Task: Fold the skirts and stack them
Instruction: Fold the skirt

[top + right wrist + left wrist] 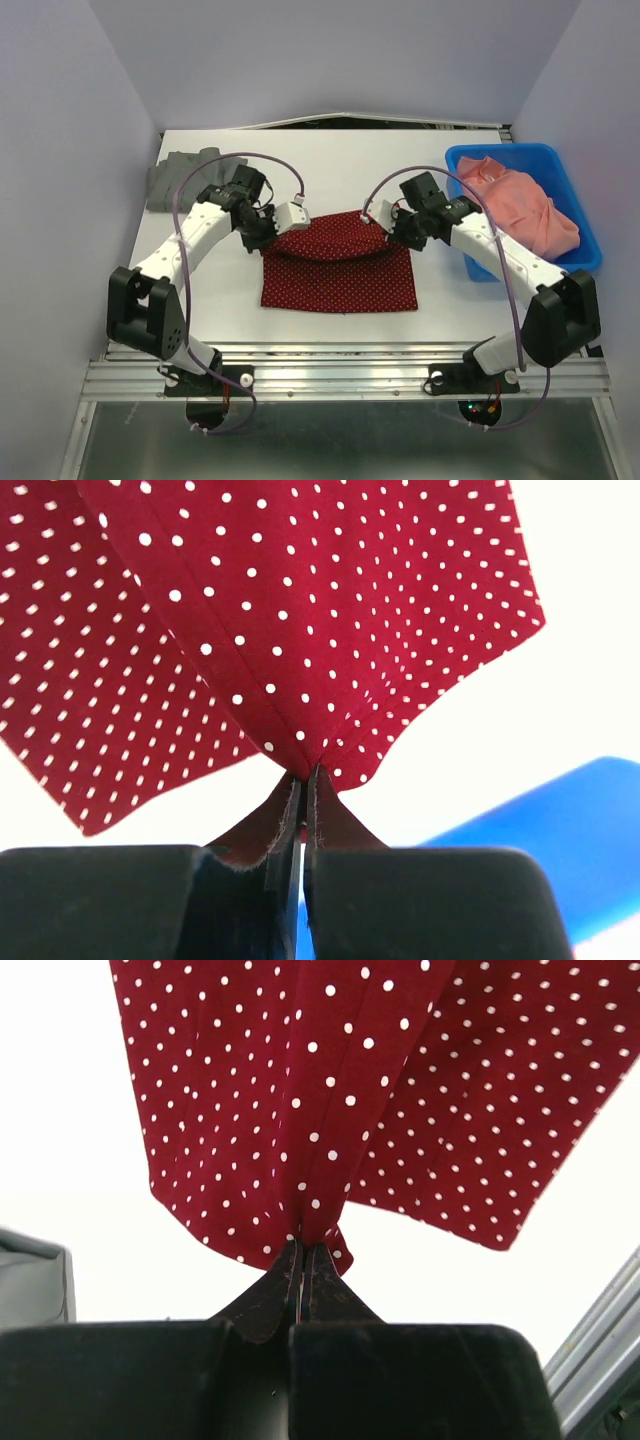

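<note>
Dark red dotted skirt [338,272] lies at frame centre on the tabletop [330,160], its far edge raised for a first fold, not yet laid over. Left gripper [266,236] and right gripper [390,234] each pinch one corner of that edge, jaws closed tight. Grey skirt [178,180], upper left, is unstacked; whether it is folded cannot be told.

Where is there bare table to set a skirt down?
Freest: far strip of table behind the red skirt, between grey skirt and bin. Also a narrow strip between its near hem and the table edge. Crowded: the red skirt's flanks, hemmed by the arms, with left gripper and right gripper pinching its far corners.
</note>
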`<state>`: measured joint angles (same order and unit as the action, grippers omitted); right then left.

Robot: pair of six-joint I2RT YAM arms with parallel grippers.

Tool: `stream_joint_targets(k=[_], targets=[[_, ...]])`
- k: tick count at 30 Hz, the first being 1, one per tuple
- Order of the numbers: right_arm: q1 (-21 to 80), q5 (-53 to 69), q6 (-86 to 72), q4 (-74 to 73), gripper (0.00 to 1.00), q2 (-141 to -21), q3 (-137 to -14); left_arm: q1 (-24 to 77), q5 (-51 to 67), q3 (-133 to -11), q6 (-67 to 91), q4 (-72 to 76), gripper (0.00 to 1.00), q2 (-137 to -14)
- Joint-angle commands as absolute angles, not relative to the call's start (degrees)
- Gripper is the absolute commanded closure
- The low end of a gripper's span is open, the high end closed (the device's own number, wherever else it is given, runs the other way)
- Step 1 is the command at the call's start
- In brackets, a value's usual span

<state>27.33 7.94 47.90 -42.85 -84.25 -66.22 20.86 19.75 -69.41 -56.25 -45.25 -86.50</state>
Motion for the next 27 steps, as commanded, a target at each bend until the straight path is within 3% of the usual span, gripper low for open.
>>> stream_joint_targets(k=[1,13,18,19,21,22,23,25,27], targets=[[27.1,8.7,48.9,-51.1,0.99,-80.1,-67.8,20.7,21.8,-71.6,-56.7,-51.1,1.0,-80.3],[27.1,10.5,51.0,-50.3,0.99,-75.6,-52.0,24.8,21.8,-57.6,-60.1,-55.0,1.0,-74.2],[27.6,9.1,50.1,-41.3,0.99,-78.5,-45.7,30.6,20.6,-48.7,-55.4,-46.4,0.74,-76.7],[27.6,8.9,49.7,-39.7,0.93,-79.3,-45.4,31.1,20.3,-48.0,-54.2,-44.9,0.66,-78.1],[27.6,8.6,49.2,-39.5,0.8,-80.8,-45.9,31.5,20.6,-47.2,-52.7,-43.0,0.63,-79.0],[27.6,9.0,48.7,-40.4,0.55,-80.9,-46.9,31.5,20.7,-47.2,-52.5,-42.6,0.58,-78.9],[27.6,9.4,48.5,-41.2,0.43,-79.9,-47.5,31.4,20.8,-47.3,-52.3,-42.6,0.53,-78.3],[27.6,10.8,48.2,-43.6,0.28,-78.2,-49.0,31.4,20.7,-48.0,-52.2,-42.9,0.5,-76.6],[27.6,12.3,46.5,-46.4,0.26,-75.7,-52.1,31.4,20.7,-50.1,-52.0,-44.5,0.48,-74.2]])
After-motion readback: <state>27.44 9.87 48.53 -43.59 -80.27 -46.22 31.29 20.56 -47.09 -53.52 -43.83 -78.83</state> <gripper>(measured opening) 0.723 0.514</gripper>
